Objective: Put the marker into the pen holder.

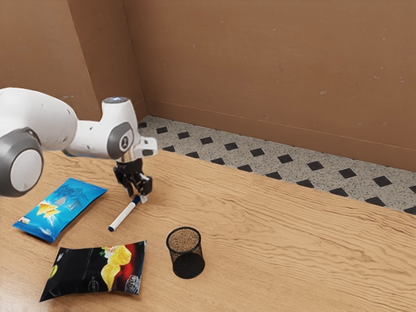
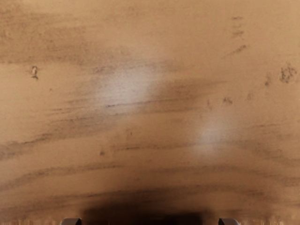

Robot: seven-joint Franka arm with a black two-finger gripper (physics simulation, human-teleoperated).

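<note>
Marker (image 1: 123, 216) lies flat on the table (image 1: 273, 240), white barrel w/ dark ends, one end at the gripper (image 1: 138, 194), the other toward the gap between the blue chip bag (image 1: 62, 208) and the black chip bag (image 1: 96, 269). Pen holder (image 1: 186, 255), black wire mesh, stands upright, mouth up, apart from the marker on the ext. view's right.

Gripper state: released; fingers stand wide apart, low over the marker's near end, no clamp seen. Dark blur betw. the fingertips in the wrist view is prob. shadow or marker end; poor view, cannot confirm.

Current step (judged): align for grasp. Transfer & insertion not yet done.

Handling (est.): light, stiff plastic body; smooth, so liable to roll or slip if nudged; not fragile under normal grip force. Grasp across the barrel, pads square to the long axis, one per side. Recommended pos.: toward the near end, clear of the extreme tip, so the free end can go down first. End-only grip may let the body swing; verify hold before lift. Lift above rim ht., turn toward vertical, centre over the mouth, lower, release. Caution: holder looks light & may tip if the rim is struck.
</note>
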